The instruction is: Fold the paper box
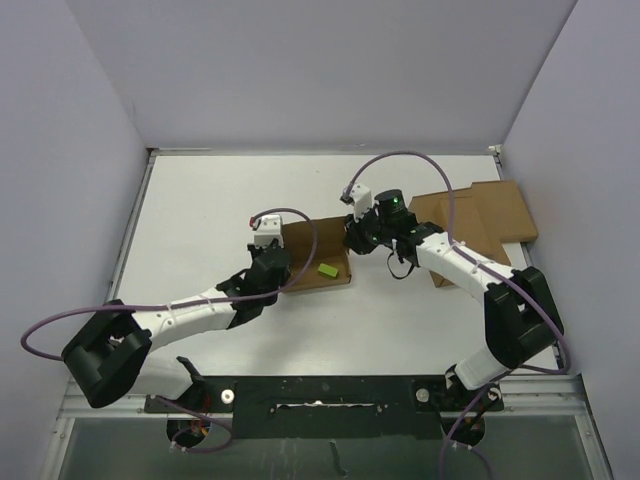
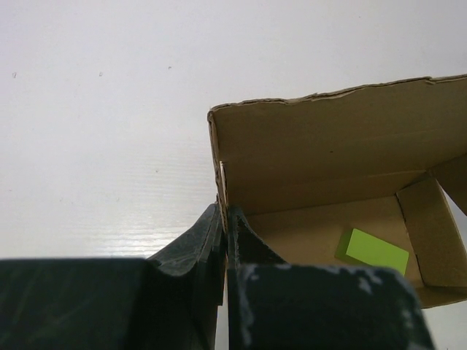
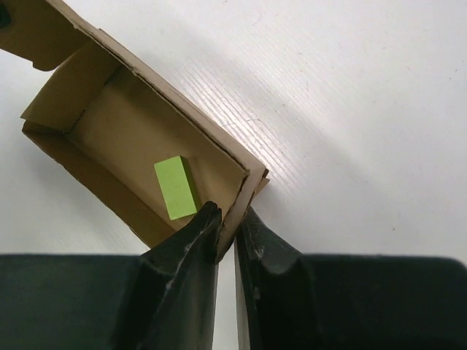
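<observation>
The paper box (image 1: 308, 274) stands open-topped at mid-table, with a small green block (image 1: 328, 270) lying on its floor. My left gripper (image 1: 282, 262) is at the box's left end. In the left wrist view this gripper (image 2: 225, 216) is shut on the thin end wall of the box (image 2: 328, 168), and the block (image 2: 376, 251) lies inside. My right gripper (image 1: 353, 240) is at the box's far right corner. In the right wrist view its jaws (image 3: 230, 219) straddle the end wall of the box (image 3: 109, 124), a finger against each face, close to the block (image 3: 177, 187).
A larger flat brown cardboard slab (image 1: 490, 212) lies at the back right, partly under the right arm. Purple cables loop over both arms. White walls close in the table at the back and sides.
</observation>
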Robot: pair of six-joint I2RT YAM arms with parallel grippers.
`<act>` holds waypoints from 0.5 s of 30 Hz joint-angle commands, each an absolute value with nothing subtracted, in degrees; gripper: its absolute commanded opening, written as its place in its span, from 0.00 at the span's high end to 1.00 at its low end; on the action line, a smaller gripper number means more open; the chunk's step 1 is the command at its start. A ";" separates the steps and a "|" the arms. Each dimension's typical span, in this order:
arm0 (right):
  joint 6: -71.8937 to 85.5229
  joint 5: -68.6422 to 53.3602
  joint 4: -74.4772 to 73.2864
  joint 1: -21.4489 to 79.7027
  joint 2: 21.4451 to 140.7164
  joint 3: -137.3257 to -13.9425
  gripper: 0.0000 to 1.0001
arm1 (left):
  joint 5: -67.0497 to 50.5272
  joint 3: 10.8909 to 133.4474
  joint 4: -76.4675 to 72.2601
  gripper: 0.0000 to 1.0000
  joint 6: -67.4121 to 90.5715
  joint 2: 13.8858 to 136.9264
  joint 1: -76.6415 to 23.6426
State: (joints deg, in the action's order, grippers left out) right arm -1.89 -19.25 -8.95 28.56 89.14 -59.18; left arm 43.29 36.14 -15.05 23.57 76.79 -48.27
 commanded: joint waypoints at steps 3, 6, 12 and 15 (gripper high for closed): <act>0.16 -18.93 -5.81 30.37 85.46 -57.99 0.87 | 42.59 35.12 -16.64 1.00 25.14 74.04 -49.78; 1.18 -17.62 -5.83 30.60 85.32 -57.38 0.87 | 42.85 35.00 -16.53 1.00 25.27 73.83 -50.14; 4.32 -16.93 -5.40 31.07 85.26 -56.44 0.87 | 43.05 34.57 -16.53 1.00 25.52 73.75 -50.70; 5.76 -16.30 -5.15 31.31 85.13 -56.45 0.87 | 42.78 34.22 -16.44 1.00 25.70 73.52 -51.07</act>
State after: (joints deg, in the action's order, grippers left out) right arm 2.42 -16.03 -8.10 29.95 87.50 -56.77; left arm 44.80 34.96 -15.20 23.94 75.81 -49.87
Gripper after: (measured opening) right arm 0.132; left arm 0.013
